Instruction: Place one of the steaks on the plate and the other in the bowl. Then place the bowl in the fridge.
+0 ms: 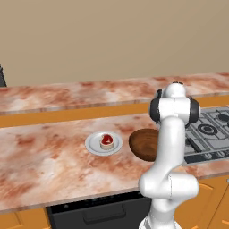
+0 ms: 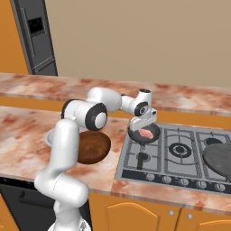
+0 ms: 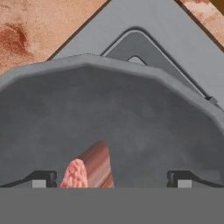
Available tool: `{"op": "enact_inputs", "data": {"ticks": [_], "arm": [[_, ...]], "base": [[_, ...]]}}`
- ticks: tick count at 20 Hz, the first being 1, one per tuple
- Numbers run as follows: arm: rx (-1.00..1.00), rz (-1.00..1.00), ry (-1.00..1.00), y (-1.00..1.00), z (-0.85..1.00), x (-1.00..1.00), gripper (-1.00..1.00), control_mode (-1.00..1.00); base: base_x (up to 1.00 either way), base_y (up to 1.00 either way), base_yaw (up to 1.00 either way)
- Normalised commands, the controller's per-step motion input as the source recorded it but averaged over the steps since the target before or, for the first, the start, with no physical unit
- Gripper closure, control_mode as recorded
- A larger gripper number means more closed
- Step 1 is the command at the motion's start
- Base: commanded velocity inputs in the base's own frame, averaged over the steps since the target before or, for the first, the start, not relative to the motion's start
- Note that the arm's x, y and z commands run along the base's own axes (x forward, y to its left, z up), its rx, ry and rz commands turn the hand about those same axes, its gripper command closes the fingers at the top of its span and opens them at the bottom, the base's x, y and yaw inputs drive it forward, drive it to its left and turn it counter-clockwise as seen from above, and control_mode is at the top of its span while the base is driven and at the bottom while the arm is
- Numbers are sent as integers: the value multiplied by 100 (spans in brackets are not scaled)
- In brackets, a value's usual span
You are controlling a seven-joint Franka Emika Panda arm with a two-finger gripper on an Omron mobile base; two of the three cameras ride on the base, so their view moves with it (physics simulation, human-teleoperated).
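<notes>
A small cake with a red top (image 1: 106, 141) lies on the small white plate (image 1: 91, 144) on the counter. Just to the plate's right stands the dark brown bowl (image 1: 142, 144) (image 2: 92, 146), partly hidden by my arm. The pale pink steak (image 2: 145, 133) (image 3: 89, 168) lies in a small dark frying pan (image 2: 152, 133) (image 3: 109, 113) on the stove's left burner. My gripper (image 2: 143, 128) (image 3: 111, 180) hangs open and low in that pan, its fingertips (image 3: 43, 179) on either side of the pink steak and not touching it. The grey fridge (image 2: 36, 36) stands at the far left.
The stove (image 2: 180, 151) takes up the counter to the right of the bowl. A larger dark pan (image 2: 220, 160) sits on its right burners. A second, raised counter strip (image 1: 89, 91) runs along the back, and a dark oven front (image 1: 98, 212) lies below the counter edge.
</notes>
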Motion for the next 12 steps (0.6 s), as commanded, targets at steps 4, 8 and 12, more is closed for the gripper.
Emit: {"op": "enact_inputs", "data": {"ticks": [4,8,12], "arm": [[0,0,3,-8,-18,-11,-100,-100],[0,0,2,0,-23,-22,-100,-100],[0,0,0,0,-21,-24,100,-100]], "base": [[0,0,0],[0,0,0],[0,0,0]]}}
